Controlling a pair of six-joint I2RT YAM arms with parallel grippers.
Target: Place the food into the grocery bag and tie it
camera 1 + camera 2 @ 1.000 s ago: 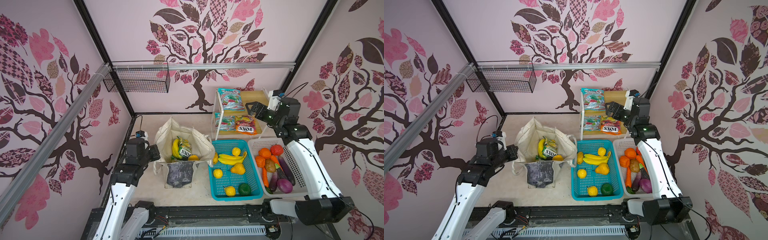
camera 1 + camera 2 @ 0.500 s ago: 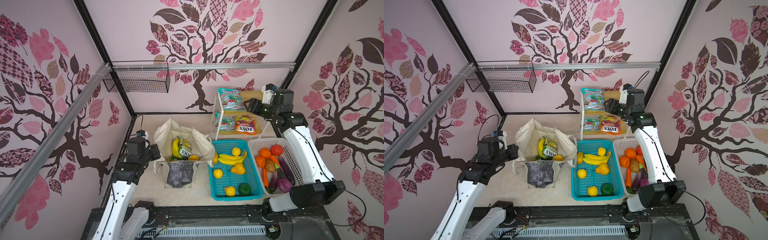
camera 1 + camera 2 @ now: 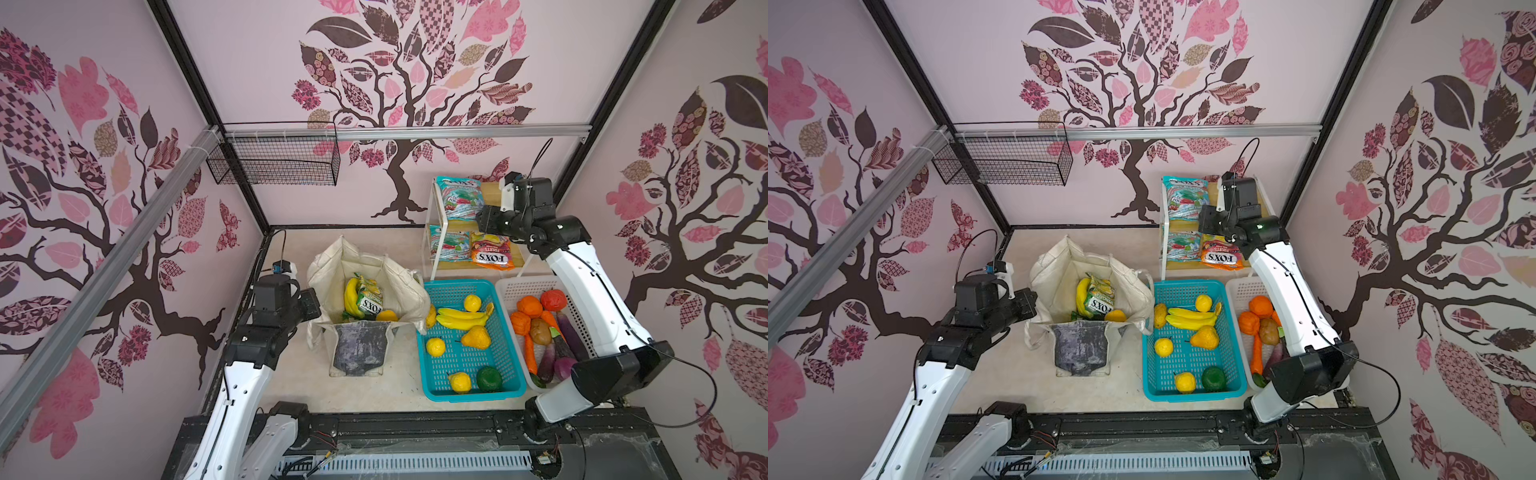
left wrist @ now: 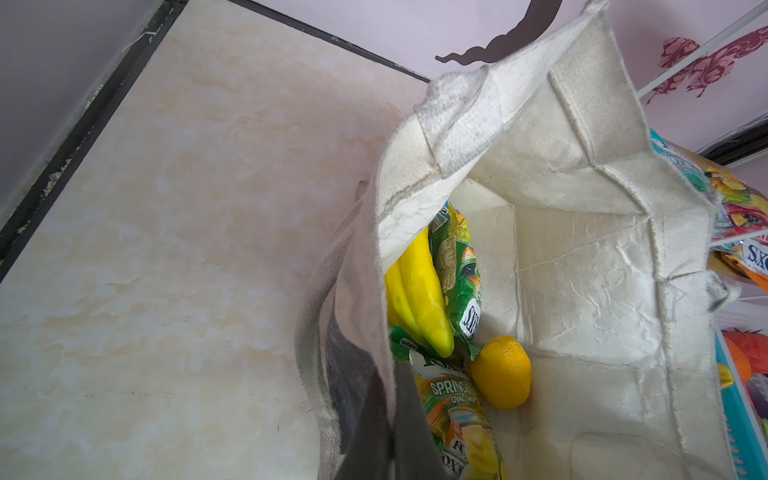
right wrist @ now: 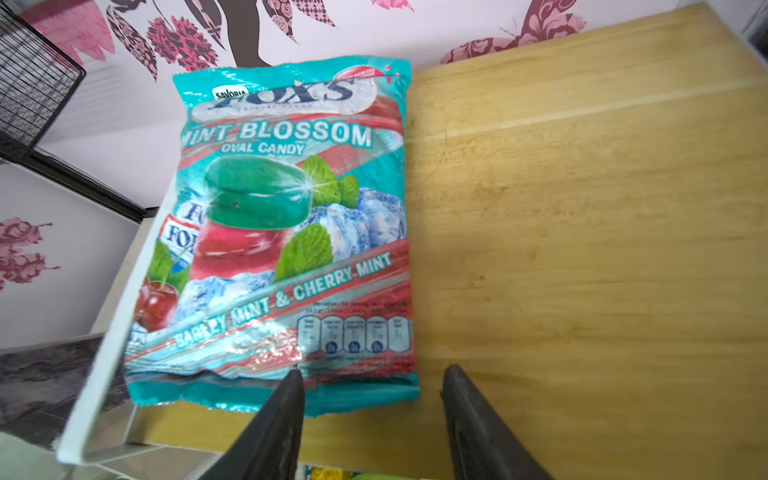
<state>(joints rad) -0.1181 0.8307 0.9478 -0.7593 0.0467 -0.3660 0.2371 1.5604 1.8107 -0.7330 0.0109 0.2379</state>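
Mint pkt (image 5: 291, 224): glossy teal w/ red bands, FOX'S logo, candy + mint-leaf art. It lies flat on the wood top shelf (image 5: 582, 208), far right of the worktop (image 3: 291, 374). Its long axis runs near-far, logo end twd the far wall.

R claw (image 5: 372, 370) is spread over the pkt's near end. One finger (image 5: 286, 407) overlaps the pkt's edge; can't tell if touching.

Lower shelf (image 3: 517, 257) has a teal pkt (image 3: 446, 245) + orange pkt (image 3: 490, 253).

Bag (image 3: 328, 266), cream w/ grey panel, stands open mid-worktop. It holds bananas (image 4: 419, 299), green pkts (image 4: 457, 266) and a yellow fruit (image 4: 503, 372). L claw (image 3: 313, 305) is pressed together on the bag's left rim.

Teal basket (image 3: 473, 395), right of bag: more bananas, pear (image 3: 476, 336), yellow rounds, green piece (image 3: 489, 378). White basket (image 3: 523, 282), further right: orange + red pieces, carrot, aubergines.
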